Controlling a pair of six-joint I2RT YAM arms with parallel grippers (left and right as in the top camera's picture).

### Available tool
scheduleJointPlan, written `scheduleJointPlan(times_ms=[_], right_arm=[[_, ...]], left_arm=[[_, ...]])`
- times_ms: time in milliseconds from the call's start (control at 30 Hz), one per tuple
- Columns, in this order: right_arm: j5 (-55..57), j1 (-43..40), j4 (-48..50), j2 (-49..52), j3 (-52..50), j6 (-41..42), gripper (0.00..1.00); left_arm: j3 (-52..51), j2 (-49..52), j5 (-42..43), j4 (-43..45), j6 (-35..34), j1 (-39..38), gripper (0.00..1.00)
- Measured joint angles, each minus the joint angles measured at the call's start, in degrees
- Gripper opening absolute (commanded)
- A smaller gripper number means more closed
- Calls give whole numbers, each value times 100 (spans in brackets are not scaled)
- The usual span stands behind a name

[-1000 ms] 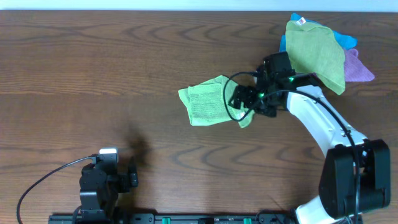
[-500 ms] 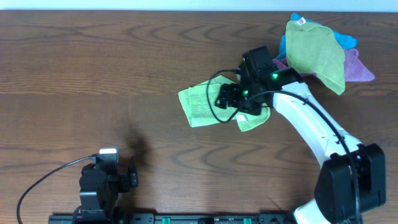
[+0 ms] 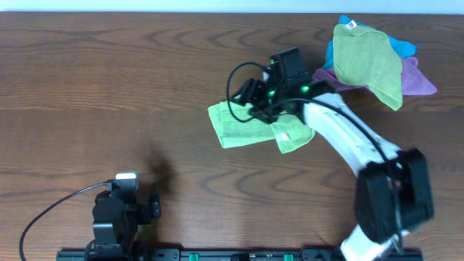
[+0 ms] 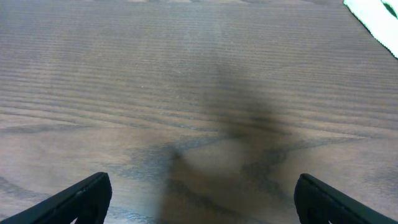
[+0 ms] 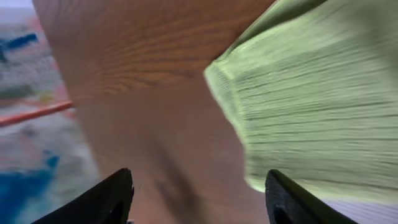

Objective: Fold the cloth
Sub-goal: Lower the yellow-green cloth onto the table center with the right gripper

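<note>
Right gripper point(image 5: 199, 200) moved across cloth point(image 5: 311, 106) to far edge; jaws apart, narrowing, empty; cloth corner ahead-right: grasp pending. Left gripper point(image 4: 202, 194) wide.

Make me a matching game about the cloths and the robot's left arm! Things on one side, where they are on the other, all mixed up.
Things:
1. lime cloth
2. dull green cloth
3. purple cloth
4. left arm

Places:
A. on top of the pile
B. off on its own, touching no cloth
C. peeking out from under the pile
D. lying apart from the pile, partly under the right arm

Pairs: 1-D, 2-A, 3-C, 4-B
</note>
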Motion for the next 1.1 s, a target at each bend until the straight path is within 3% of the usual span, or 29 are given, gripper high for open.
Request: scheduleJointPlan(times_ms=[167,433,667,1100], right_arm=[[-525,356,977,481,2,1139,61],[-651,516,1071,1143,509,2269,66],[-385,343,1167,1379,636,2798,66],[-649,-210,1589,1816,688,2977,66]], left_arm=[[0,0,0,0,0,0,95],[0,0,0,0,0,0,95],[0,0,0,0,0,0,95],[0,0,0,0,0,0,95]])
